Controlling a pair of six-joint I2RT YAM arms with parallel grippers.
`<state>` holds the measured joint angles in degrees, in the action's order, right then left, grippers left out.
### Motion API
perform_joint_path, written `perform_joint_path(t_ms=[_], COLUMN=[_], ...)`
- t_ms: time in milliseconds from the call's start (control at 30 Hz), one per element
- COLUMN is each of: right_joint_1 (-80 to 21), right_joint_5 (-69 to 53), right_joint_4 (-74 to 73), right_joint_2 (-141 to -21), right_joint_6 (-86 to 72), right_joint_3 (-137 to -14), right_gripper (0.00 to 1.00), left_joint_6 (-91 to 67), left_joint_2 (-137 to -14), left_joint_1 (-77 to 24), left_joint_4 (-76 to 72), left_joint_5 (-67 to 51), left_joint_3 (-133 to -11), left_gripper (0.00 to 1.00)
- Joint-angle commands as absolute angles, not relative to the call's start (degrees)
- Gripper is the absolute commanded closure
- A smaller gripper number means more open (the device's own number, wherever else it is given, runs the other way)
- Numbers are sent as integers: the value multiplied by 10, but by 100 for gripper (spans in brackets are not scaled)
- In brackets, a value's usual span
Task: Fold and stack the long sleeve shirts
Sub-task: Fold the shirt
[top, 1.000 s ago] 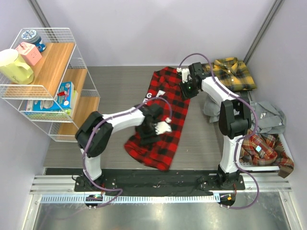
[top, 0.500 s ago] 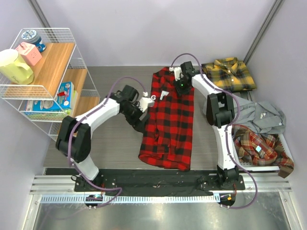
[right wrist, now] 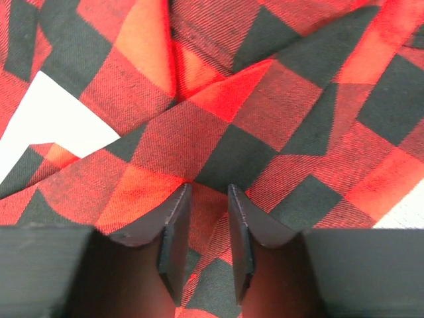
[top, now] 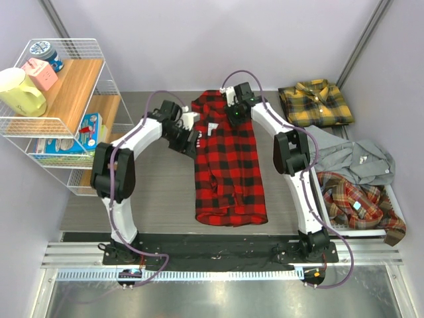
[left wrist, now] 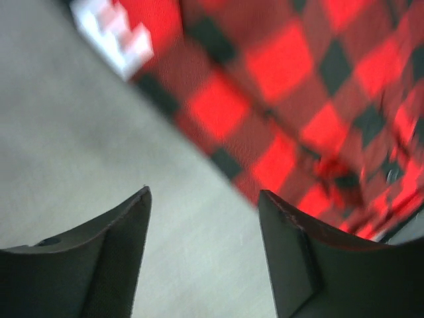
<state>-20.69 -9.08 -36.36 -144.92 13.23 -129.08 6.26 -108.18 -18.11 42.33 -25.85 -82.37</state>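
While red-check shirt (top: 228, 165) lies flat, frame centre on surface (top: 159, 192), right fingers (right wrist: 173, 238) hover slightly open, empty, just over fabric nr its top end, upper centre. Left fingers (left wrist: 112, 258) spread apart, empty, over surface just beside shirt's upper-left edge. Yellow plaid shirt (top: 313, 103) upper right.

Lilac walls (top: 199, 40), grey table (top: 159, 192) — wire-and-wood shelf (top: 73, 86) at left.
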Motion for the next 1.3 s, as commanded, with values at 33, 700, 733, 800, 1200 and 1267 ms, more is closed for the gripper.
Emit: perform_joint_path(t_ms=[33, 700, 733, 800, 1200, 1267], right_joint_1=[-195, -107, -101, -99, -109, -145], right_joint_5=[-112, -278, -281, -291, -518, -480], right_joint_4=[-353, -548, -558, -563, -380, -507], right_joint_2=[-1373, -1295, -1297, -1273, -979, -970], right_joint_6=[116, 241, 250, 263, 335, 489], right_joint_3=[-1292, -1256, -1270, -1262, -907, -897], right_gripper=[59, 32, 30, 29, 0, 0], left_joint_6=[28, -3, 0, 38, 225, 254], left_joint_2=[-1164, -1318, -1291, -1247, -826, -818], left_joint_1=[-205, -181, -180, -181, -204, -204], left_joint_4=[381, 418, 417, 400, 281, 295], left_joint_5=[-301, -210, -226, -281, -388, -408], left_joint_3=[-930, -1059, -1051, -1025, -677, -673], left_gripper=[43, 61, 57, 49, 0, 0])
